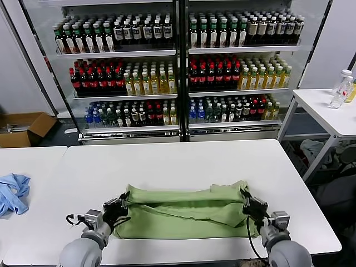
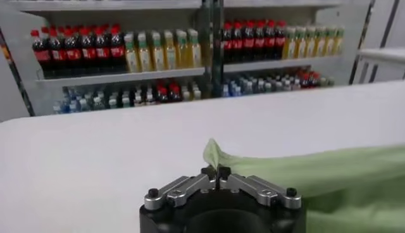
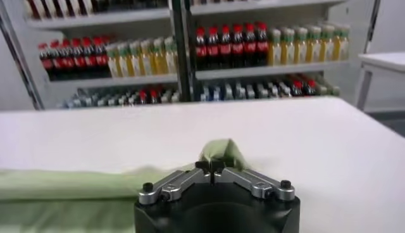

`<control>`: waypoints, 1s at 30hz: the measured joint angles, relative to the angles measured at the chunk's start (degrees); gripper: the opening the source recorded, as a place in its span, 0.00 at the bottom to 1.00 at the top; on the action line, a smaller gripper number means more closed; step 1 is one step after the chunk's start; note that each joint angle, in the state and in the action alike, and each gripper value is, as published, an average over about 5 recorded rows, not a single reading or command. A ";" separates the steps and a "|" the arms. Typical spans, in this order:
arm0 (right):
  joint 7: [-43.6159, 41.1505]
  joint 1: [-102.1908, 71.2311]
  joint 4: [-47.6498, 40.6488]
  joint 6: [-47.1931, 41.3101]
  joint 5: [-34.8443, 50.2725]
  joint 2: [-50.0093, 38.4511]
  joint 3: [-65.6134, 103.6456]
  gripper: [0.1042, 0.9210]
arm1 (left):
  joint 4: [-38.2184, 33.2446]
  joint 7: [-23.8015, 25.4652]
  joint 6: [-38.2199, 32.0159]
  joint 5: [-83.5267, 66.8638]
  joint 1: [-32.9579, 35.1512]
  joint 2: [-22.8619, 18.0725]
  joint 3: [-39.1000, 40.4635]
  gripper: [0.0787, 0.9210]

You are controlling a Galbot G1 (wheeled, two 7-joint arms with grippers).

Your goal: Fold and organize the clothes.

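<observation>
My left gripper (image 1: 121, 204) and right gripper (image 1: 248, 204) fingers are pinching the shirt (image 1: 183, 211) corners; I'm aiming to carry both evenly across the tabletop (image 1: 167, 158).

No text can be read anywhere; the labels on the shelf bottles (image 1: 167, 78) are too small.

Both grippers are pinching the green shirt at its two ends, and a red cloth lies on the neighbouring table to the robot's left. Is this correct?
Almost. The cloth is blue, not red, as the head view shows. The rest holds: the left gripper and right gripper each pinch an end of the green shirt.
</observation>
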 measured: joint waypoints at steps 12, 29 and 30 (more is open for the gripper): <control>0.10 -6.66 4.93 -0.14 -3.59 0.95 2.73 0.59 | -2.05 -5.63 -1.47 6.89 4.30 -5.19 0.01 0.42; 0.73 -9.01 8.15 -0.59 -3.77 0.07 3.91 0.88 | 0.26 -9.98 -0.05 6.89 5.50 -11.33 0.06 0.58; 0.80 -8.96 8.29 -0.61 -3.67 0.05 3.89 0.88 | 0.17 -9.77 0.01 6.27 5.78 -11.37 -0.16 0.55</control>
